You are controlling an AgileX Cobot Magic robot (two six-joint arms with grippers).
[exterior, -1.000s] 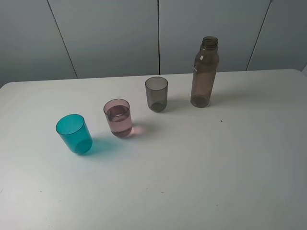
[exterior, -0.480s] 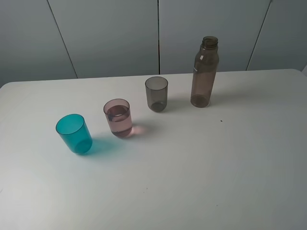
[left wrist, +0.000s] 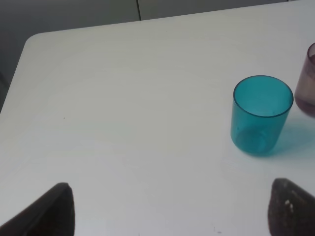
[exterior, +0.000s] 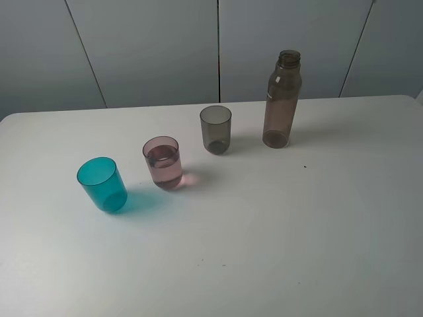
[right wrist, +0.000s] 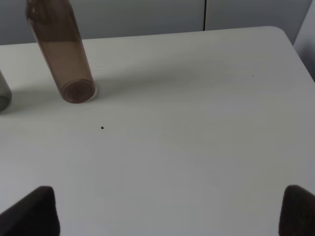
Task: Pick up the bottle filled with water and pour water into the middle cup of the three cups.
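Observation:
The smoky brown bottle (exterior: 282, 99) stands upright and uncapped at the back right of the white table (exterior: 277, 224); the right wrist view (right wrist: 61, 54) shows it too. The three cups stand in a diagonal row: teal-blue cup (exterior: 102, 184), pale pink middle cup (exterior: 162, 162) holding liquid, smoky grey cup (exterior: 216, 129). The left wrist view shows the teal cup (left wrist: 261, 114) and the pink cup's edge (left wrist: 307, 81). My left gripper (left wrist: 170, 209) is open and empty, well short of the teal cup. My right gripper (right wrist: 170, 211) is open and empty, far from the bottle. Neither gripper shows in the high view.
Grey wall panels (exterior: 218, 46) stand behind the table. The table's far left corner (left wrist: 34, 42) and far right corner (right wrist: 280, 32) show in the wrist views. A small dark speck (exterior: 305, 166) lies on the table near the bottle.

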